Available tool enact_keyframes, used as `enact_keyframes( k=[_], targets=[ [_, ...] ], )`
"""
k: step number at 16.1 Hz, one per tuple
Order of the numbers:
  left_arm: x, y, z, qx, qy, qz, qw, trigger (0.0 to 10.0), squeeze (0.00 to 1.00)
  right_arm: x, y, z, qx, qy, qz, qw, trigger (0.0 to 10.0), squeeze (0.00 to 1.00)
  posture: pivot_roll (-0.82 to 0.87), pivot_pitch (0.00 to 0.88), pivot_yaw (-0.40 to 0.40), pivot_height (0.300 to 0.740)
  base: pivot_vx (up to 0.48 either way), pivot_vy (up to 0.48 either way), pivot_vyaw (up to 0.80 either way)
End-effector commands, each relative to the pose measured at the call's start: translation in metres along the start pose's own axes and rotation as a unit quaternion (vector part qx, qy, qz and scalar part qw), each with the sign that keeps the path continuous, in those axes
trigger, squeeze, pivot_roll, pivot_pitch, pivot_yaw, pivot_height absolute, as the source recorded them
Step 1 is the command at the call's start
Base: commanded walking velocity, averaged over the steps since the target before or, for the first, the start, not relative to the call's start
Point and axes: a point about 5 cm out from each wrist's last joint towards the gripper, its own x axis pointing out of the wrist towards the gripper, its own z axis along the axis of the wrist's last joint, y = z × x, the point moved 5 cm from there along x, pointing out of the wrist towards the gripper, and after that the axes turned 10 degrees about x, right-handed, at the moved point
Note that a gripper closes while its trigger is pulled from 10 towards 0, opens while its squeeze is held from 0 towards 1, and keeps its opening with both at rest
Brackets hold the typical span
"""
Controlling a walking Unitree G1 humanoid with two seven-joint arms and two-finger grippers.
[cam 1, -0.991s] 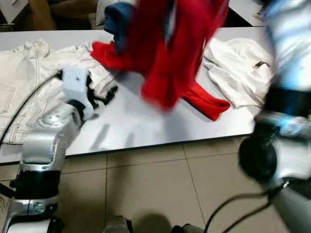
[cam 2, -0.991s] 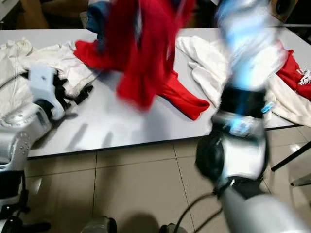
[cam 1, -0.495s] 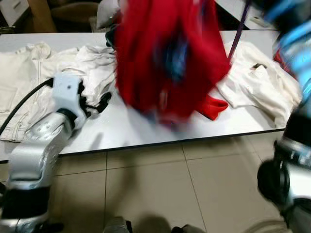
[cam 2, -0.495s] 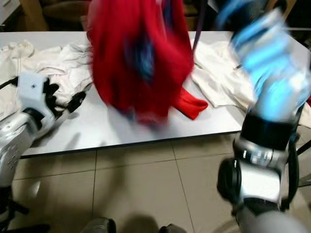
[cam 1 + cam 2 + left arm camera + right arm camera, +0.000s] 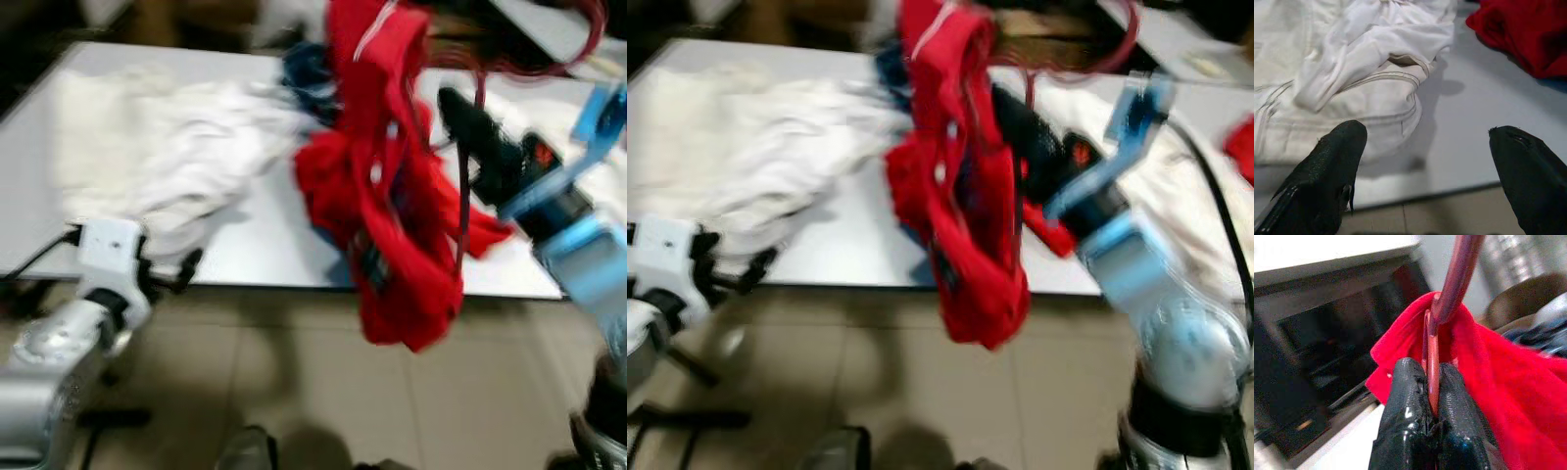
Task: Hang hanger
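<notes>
Broadly, a wide grey-white table [image 5: 245,245] spans the scene, with pale floor tiles [image 5: 294,392] in front of it. A heap of crumpled white and cream garments [image 5: 167,166] covers much of the table's left half; more white cloth lies toward the far right, too blurred to describe.

Above the table's front edge hangs a bright red garment [image 5: 392,225] with a dark blue inner patch, draped on a thin red wire-like hanger [image 5: 1449,289]. Its hem dangles clear of the table, out over the floor.

The right gripper [image 5: 1422,396] is raised, and its two black fingers are pinched tight together on the hanger's thin bar, just below where the red cloth wraps it. The left gripper [image 5: 1425,161] sits low at the table's near edge, beside the white pile, its fingers spread wide with nothing between them.

As for progress, I judge the pick-up done: hanger and garment are lifted off the table and carried in a firm grip. What remains is everything after that, namely reaching a rail or hook, setting the hanger's hook over it and letting go. No rail can be made out, so the hanging itself is not yet begun.
</notes>
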Motion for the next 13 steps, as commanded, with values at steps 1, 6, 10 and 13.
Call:
enact_keyframes(
  k=[1, 6, 10, 13],
  targets=[
    [-0.001, -0.01, 0.002, -0.002, -0.008, -0.009, 1.0, 10.0, 0.0, -0.008, 0.012, 0.002, 0.002, -0.002, 0.028, 1.0, 10.0, 0.0, 0.06, 0.083, -0.018, 0.74, 0.0, 0.0, 0.8],
    [-0.004, -0.034, -0.003, 0.015, -0.015, -0.033, 0.999, 10.0, 0.0, -0.046, -0.007, -0.027, 0.034, 0.04, -0.01, 0.999, 10.0, 0.0, 0.07, 0.088, -0.014, 0.74, 0.0, 0.0, 0.8],
    [-0.006, -0.04, -0.005, 0.02, -0.018, -0.043, 0.999, 10.0, 0.0, -0.063, -0.01, -0.042, 0.029, 0.08, -0.026, 0.996, 10.0, 0.0, 0.06, 0.09, -0.02, 0.74, 0.0, 0.0, 0.8],
    [-0.008, -0.051, -0.004, 0.01, -0.025, -0.063, 0.998, 10.0, 0.0, -0.068, -0.016, -0.05, 0.029, 0.091, -0.038, 0.995, 10.0, 0.0, 0.06, 0.087, -0.02, 0.74, 0.0, 0.0, 0.8]
  ],
)
